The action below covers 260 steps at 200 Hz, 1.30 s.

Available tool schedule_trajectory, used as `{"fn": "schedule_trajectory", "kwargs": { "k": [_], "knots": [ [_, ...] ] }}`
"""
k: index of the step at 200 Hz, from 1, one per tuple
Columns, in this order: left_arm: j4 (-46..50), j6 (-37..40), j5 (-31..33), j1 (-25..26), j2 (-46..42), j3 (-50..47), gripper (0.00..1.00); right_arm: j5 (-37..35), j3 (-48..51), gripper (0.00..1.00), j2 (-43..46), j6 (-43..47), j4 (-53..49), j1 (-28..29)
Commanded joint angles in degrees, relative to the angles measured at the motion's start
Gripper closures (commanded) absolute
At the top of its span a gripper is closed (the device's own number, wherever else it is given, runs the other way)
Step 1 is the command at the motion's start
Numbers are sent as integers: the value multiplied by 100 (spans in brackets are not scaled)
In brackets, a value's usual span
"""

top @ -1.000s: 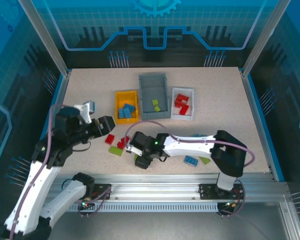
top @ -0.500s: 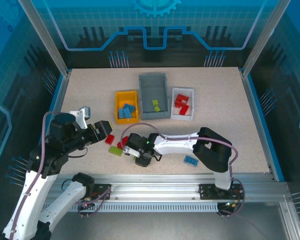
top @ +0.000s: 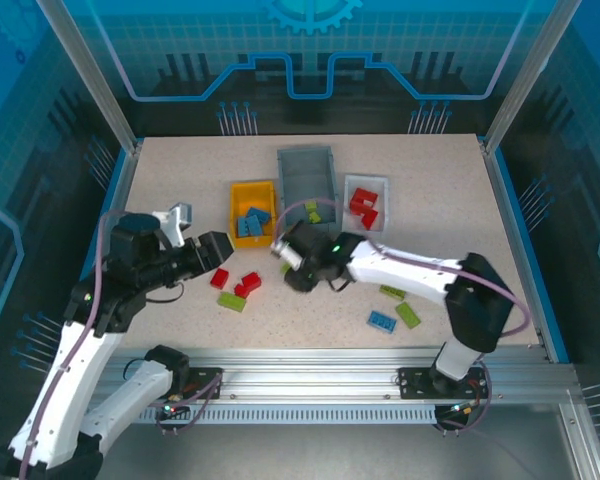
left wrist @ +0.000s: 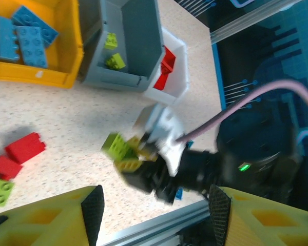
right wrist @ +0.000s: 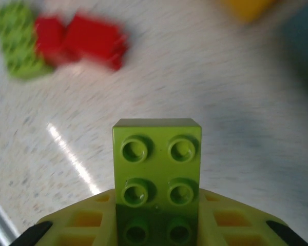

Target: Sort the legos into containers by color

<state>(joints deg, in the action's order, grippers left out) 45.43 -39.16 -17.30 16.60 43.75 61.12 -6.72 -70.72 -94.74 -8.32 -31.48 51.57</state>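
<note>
Right wrist, right gripper [right wrist: 156, 231] clamping lime brick [right wrist: 156, 164], open tabletop [right wrist: 236, 102] ahead

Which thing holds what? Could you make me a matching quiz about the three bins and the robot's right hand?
Things:
1. yellow bin
2. grey bin
3. white bin
4. right hand

Holds:
a. red bricks lying inside
b. one lime green brick, clamped between the fingers
c. blue bricks lying inside
d. green bricks lying loose inside

Pairs: 1-c, 2-d, 3-a, 4-b.
</note>
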Motion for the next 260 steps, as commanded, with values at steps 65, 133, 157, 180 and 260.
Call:
{"fn": "schedule_trajectory", "kwargs": {
  "k": [65,133,157,180,260],
  "knots": [
    [-966,-50,866,1492,2317,1305,44,813,-3392,75,-2356,-1715,-1274,-1947],
    [-1081,15,2616,2573,2501,1192,46,940,-4667,64,-3516,-1812,-1637,-2028],
    [-1072,-26,2757,2631,2442,1134,46,964,-4511,57,-3367,-1812,-1532,-2020],
    [-1028,-39,2788,2652,2414,1130,46,903,-4396,53,-3048,-1778,-1478,-2002],
    [-267,-246,3241,2676,1994,884,47,-62,-2970,57,-595,-1526,-723,-1659]
  ]
}}
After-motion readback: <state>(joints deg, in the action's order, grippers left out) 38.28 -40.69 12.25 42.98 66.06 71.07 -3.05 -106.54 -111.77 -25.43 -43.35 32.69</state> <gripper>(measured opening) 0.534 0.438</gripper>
